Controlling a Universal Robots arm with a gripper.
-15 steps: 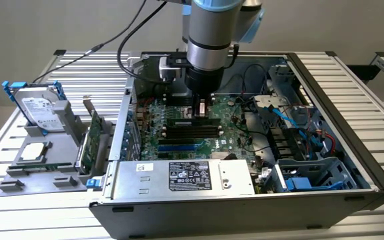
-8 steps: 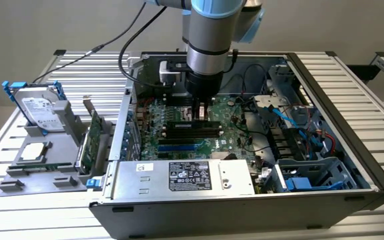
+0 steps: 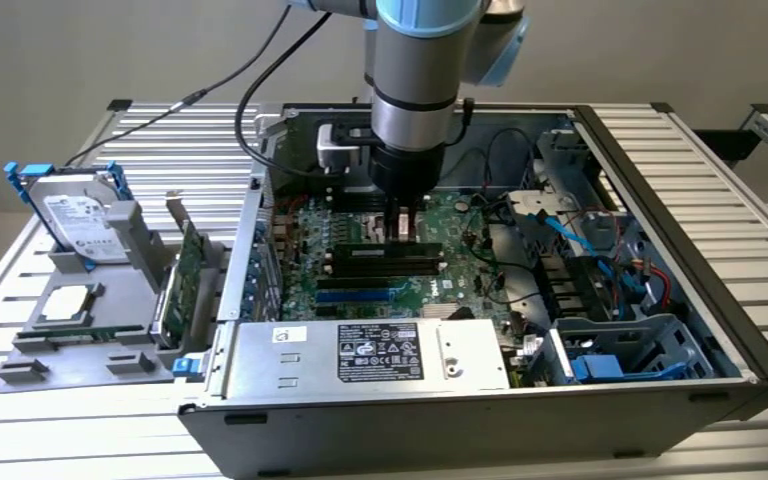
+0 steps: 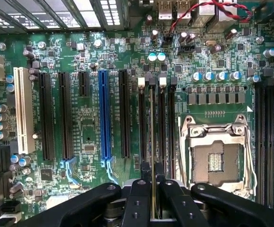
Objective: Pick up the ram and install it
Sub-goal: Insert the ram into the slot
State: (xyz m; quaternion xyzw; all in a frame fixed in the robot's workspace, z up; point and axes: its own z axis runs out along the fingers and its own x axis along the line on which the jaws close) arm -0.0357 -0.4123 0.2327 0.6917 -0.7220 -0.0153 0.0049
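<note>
The ram (image 4: pixel 152 124) was recorded edge-on as a thin stick, held upright with the gripper (image 4: pixel 152 172) clamped on its two flat faces. It was positioned directly over the bank of dark memory slots (image 4: pixel 161 124) on the motherboard (image 4: pixel 87 137), lengthwise parallel to them. Whether its lower edge had entered a slot could not be told.

The stick was judged light and stiff but brittle, with fragile chips and contacts. A hold on the flat faces was therefore judged right, and any skewed load was judged likely to bend it.

White latch tabs (image 4: pixel 141 81) were noted at the slot ends. The CPU socket (image 4: pixel 216 161) lay just beside the bank on one side, and a long black expansion slot (image 4: pixel 124 113) on the other.

In the exterior view the arm (image 3: pixel 418 90) was seen reaching down into the open case (image 3: pixel 684 230). Loose cables (image 3: pixel 564 225) lay to that view's right and the power supply (image 3: pixel 371 350) lay nearer the camera. Room was judged tight sideways and free above.
</note>
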